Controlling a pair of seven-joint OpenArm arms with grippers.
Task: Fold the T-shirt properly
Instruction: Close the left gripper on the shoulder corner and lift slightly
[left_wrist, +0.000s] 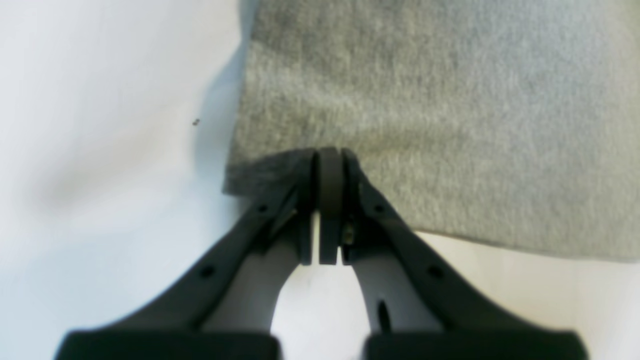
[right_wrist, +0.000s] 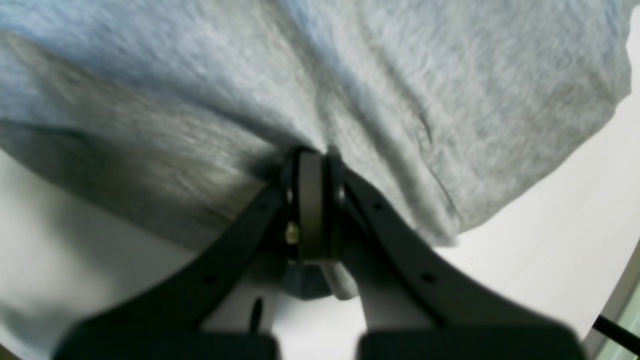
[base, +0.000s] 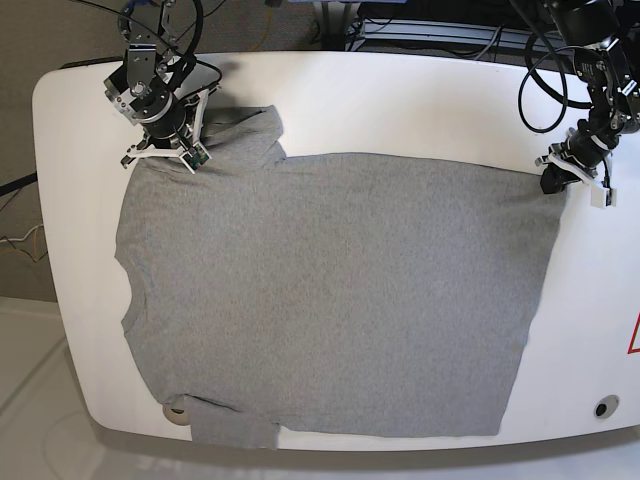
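Base view: the T-shirt (base: 330, 290) lies flat, plain side up, on the white table (base: 400, 100), long axis left–right, neck end toward frame left, hem toward frame right. The right gripper (base: 190, 160), upper left, is clamped on the shoulder area; the left gripper (base: 550, 180), upper right, is clamped on the hem corner.

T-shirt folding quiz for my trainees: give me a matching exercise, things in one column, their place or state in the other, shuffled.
Things:
1. T-shirt
2. left claw
3. right claw
4. table

Place or state:
a. shut on the shirt near a sleeve
b. white, underneath everything
c. grey, spread out flat
d. shut on the shirt's bottom corner

Pairs: 1-c, 2-d, 3-a, 4-b
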